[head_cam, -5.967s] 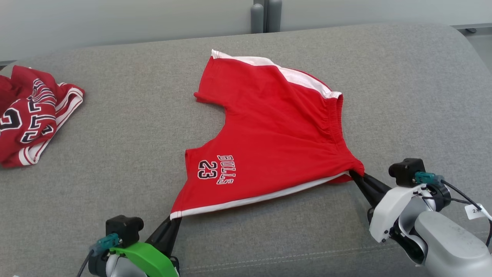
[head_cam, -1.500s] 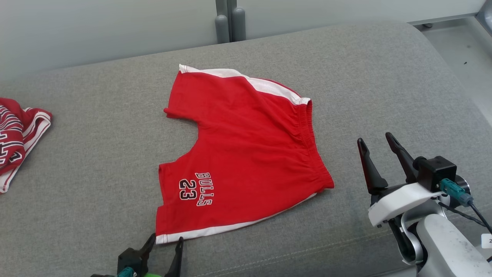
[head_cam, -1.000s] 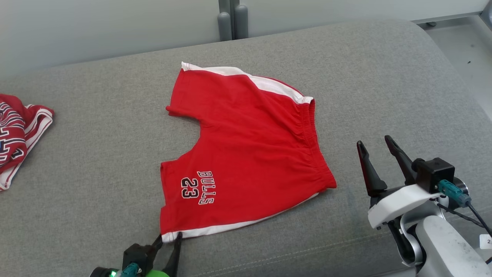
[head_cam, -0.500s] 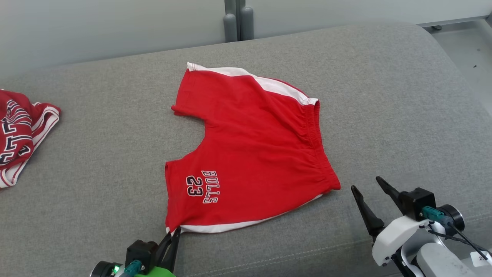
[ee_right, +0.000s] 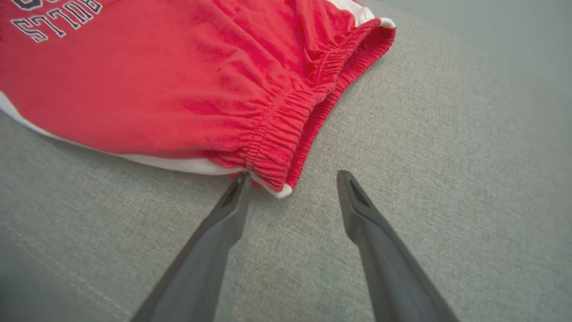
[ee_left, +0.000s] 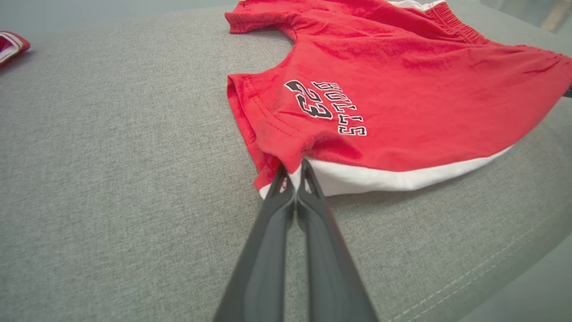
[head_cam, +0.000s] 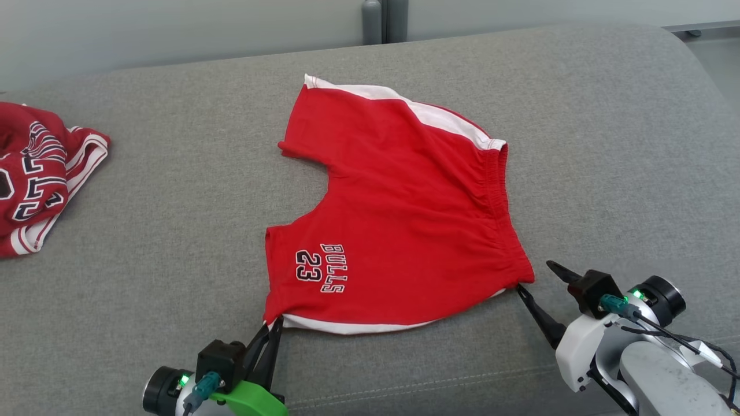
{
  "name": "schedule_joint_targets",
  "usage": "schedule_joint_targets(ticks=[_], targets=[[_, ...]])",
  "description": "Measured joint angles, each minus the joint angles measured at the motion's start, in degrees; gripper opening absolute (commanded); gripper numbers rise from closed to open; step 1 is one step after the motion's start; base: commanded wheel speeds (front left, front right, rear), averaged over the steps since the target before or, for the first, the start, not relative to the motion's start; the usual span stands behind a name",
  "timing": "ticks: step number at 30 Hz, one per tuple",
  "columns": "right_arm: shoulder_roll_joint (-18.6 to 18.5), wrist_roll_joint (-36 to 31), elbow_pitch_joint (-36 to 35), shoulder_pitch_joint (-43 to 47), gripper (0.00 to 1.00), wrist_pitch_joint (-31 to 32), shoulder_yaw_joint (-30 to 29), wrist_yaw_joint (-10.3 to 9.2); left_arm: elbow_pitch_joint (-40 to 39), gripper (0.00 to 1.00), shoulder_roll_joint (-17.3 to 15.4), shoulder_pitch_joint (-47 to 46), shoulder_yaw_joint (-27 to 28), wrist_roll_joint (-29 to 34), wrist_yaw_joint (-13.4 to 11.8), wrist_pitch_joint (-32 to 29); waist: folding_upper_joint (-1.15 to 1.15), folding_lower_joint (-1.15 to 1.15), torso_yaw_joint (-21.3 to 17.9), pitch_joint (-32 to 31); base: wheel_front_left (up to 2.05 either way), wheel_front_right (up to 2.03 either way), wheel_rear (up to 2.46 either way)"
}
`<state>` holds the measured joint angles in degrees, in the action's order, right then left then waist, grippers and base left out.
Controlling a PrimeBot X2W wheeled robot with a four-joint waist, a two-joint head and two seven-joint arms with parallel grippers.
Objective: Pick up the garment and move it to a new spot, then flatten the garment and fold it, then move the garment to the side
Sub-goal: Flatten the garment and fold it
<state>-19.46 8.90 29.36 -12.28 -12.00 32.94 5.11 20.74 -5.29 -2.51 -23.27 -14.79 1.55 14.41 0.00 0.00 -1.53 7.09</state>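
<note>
The red shorts [head_cam: 404, 214] lie spread flat in the middle of the grey sofa cushion [head_cam: 144, 202]; the left gripper [ee_left: 292, 172] is pinched tight on their near leg-hem corner; the right gripper [head_cam: 534, 276] has its fingers apart at the near waistband corner, one tip against the cloth's edge.

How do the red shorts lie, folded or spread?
Spread out: the red shorts lie open on the grey cushion, waistband and print showing, no part doubled over.

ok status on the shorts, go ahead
Left gripper shut on shorts, hem corner. Right gripper open at waistband corner. Shorts flat on cushion. Other red garment well apart.
</note>
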Motion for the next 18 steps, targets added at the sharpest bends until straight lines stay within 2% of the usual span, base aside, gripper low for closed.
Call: schedule_joint_targets(ticks=[1, 2, 4, 6, 8, 9, 10, 11, 13, 18], targets=[[0.1, 0.0, 0.5, -0.5, 0.91, 0.1, 0.3, 0.42, -0.1, 0.0, 0.1, 0.0, 0.0, 0.0, 0.0, 0.0, 0.0, 0.0, 0.3, 0.2, 0.0, 0.0, 0.0], [0.4, 0.0, 1.7, -1.1, 0.7, 0.5, 0.9, 0.53, -0.2, 0.0, 0.3, -0.1, 0.0, 0.0, 0.0, 0.0, 0.0, 0.0, 0.9, 0.5, 0.0, 0.0, 0.0], [0.8, 0.0, 2.5, -1.7, 0.5, 0.5, 1.2, 0.92, -0.3, 0.0, 0.4, -0.3, 0.1, 0.0, 0.0, 0.0, 0.0, 0.0, 1.4, 0.8, 0.0, 0.0, 0.0], [1.4, 0.0, 3.3, -2.3, 0.46, 0.5, 1.8, 0.94, -0.4, 0.0, 0.4, -0.4, 0.4, 0.0, 0.0, 0.0, 0.0, 0.0, 1.9, 1.1, 0.0, 0.0, 0.0], [1.9, 0.0, 3.9, -3.1, 0.36, 0.5, 2.2, 1.11, -0.6, 0.0, 0.4, -0.4, 0.8, 0.0, 0.0, 0.0, 0.0, 0.0, 2.1, 1.3, 0.0, 0.0, 0.0], [2.1, 0.0, 4.3, -3.4, 0.25, 0.5, 2.3, 1.19, -0.6, 0.0, 0.4, -0.4, 0.9, 0.0, 0.0, 0.0, 0.0, 0.0, 2.2, 1.3, 0.0, 0.0, 0.0], [2.1, 0.0, 4.3, -3.4, 0.25, 0.5, 2.3, 1.19, -0.6, 0.0, 0.4, -0.4, 0.9, 0.0, 0.0, 0.0, 0.0, 0.0, 2.2, 1.3, 0.0, 0.0, 0.0], [2.1, 0.1, 4.7, -3.5, 0.19, 0.5, 2.3, 1.42, -0.6, 0.0, 0.5, -0.5, 0.9, 0.0, 0.0, 0.0, 0.0, 0.0, 2.2, 1.3, 0.0, 0.0, 0.0], [2.3, 0.4, 5.4, -3.6, 0.0, 0.4, 2.3, 1.42, -0.9, 0.0, 0.5, -0.5, 1.1, 0.1, 0.0, 0.0, 0.0, 0.0, 2.2, 1.3, 0.0, 0.0, 0.0], [3.6, 3.1, 5.9, -3.7, 0.0, -0.1, 1.1, 1.44, -2.5, 0.0, 0.7, -0.5, 2.9, 0.1, 0.0, 0.0, 0.0, 0.0, 1.7, 1.2, 0.0, 0.0, 0.0]])
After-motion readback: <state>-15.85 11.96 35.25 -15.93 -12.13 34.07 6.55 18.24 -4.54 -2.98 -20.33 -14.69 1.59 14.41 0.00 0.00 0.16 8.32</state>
